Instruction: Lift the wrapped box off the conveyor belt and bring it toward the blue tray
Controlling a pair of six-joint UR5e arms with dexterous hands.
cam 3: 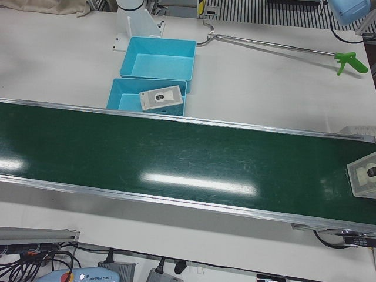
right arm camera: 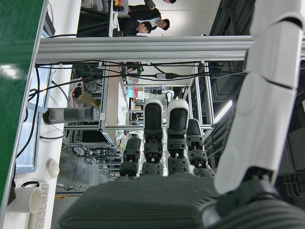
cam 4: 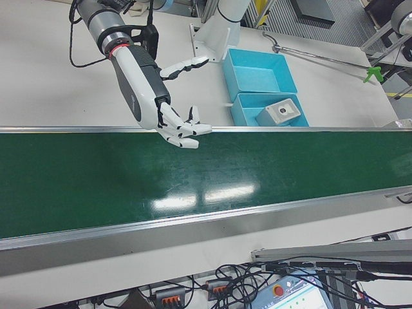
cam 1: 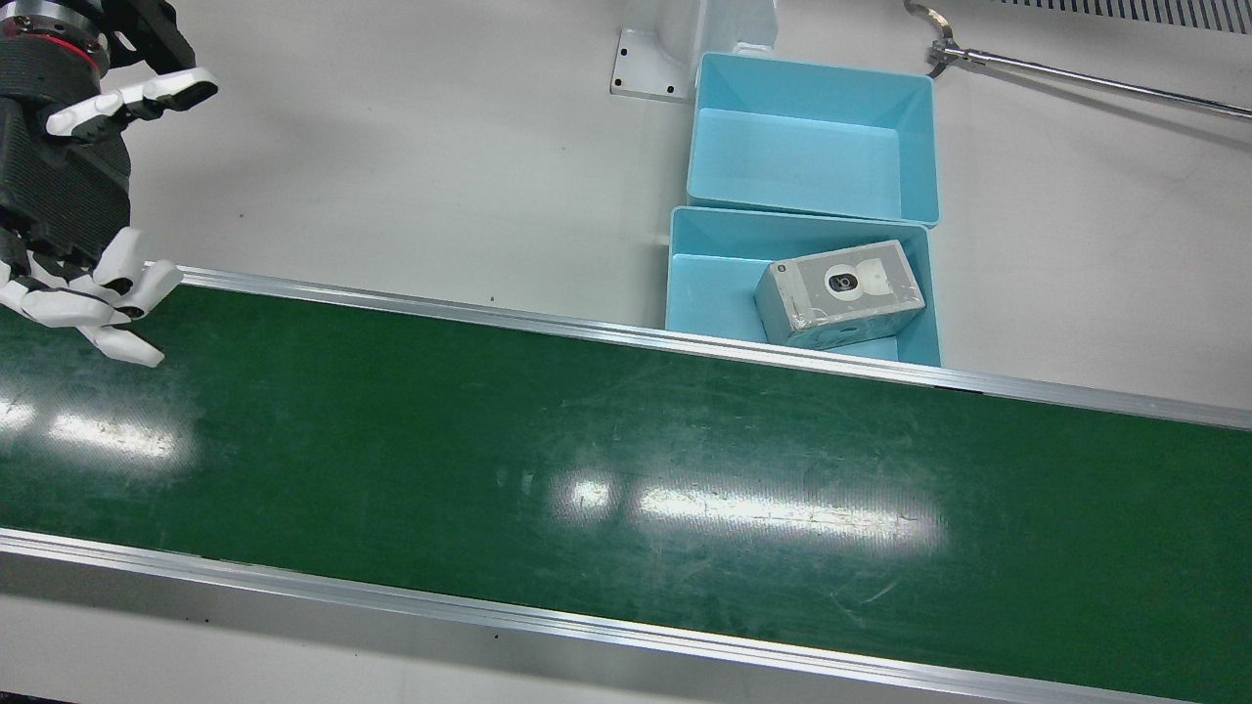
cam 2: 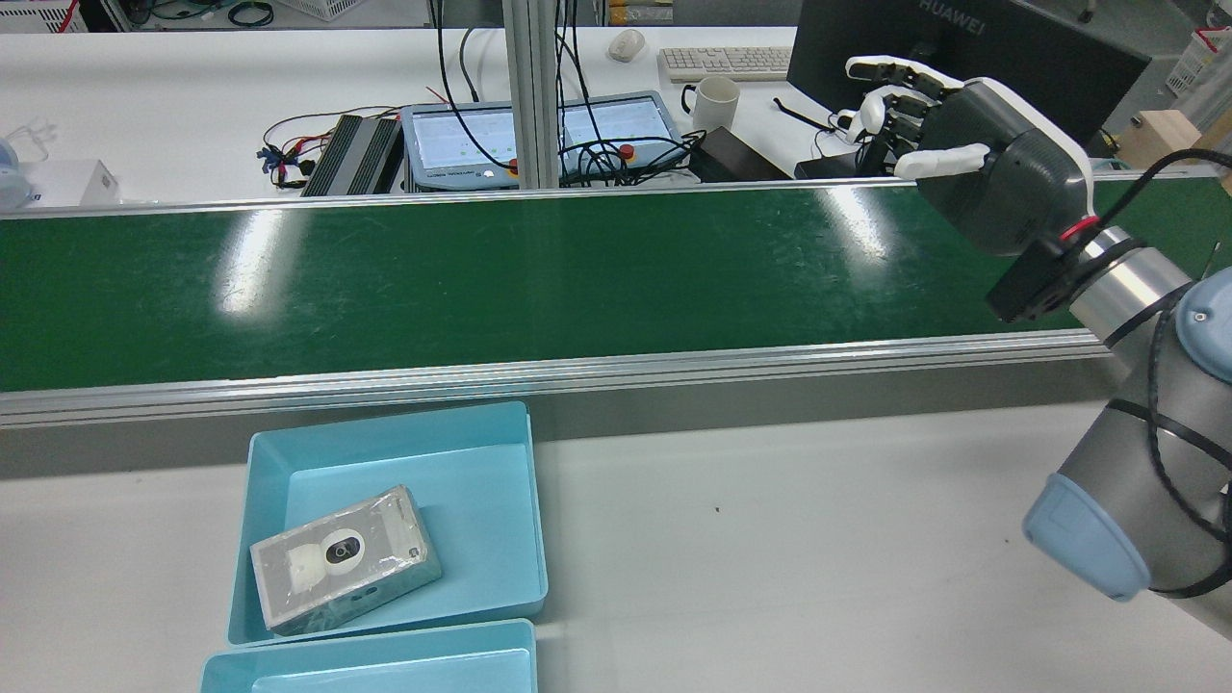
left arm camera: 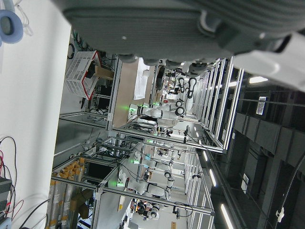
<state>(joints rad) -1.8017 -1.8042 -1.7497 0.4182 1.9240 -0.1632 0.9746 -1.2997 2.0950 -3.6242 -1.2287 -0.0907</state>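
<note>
One wrapped box (cam 3: 365, 174) with a camera picture lies on the green conveyor belt (cam 3: 176, 158), at the far right edge of the left-front view. A second wrapped box (cam 1: 841, 291) lies tilted in the blue tray (cam 1: 699, 284) nearest the belt; it also shows in the rear view (cam 2: 345, 558). My right hand (cam 1: 64, 191) is open and empty, fingers spread, over the belt's robot-side edge, far from both boxes; it also shows in the rear view (cam 2: 972, 154) and the right-front view (cam 4: 151, 90). My left hand (left arm camera: 190, 24) shows only as a dark palm in its own view.
A second blue tray (cam 1: 812, 137) stands empty behind the first. A long metal grabber (cam 3: 276, 45) with a green handle lies on the white table. An arm pedestal base (cam 1: 650, 59) stands beside the trays. A desk with a monitor (cam 2: 962, 38) lies beyond the belt.
</note>
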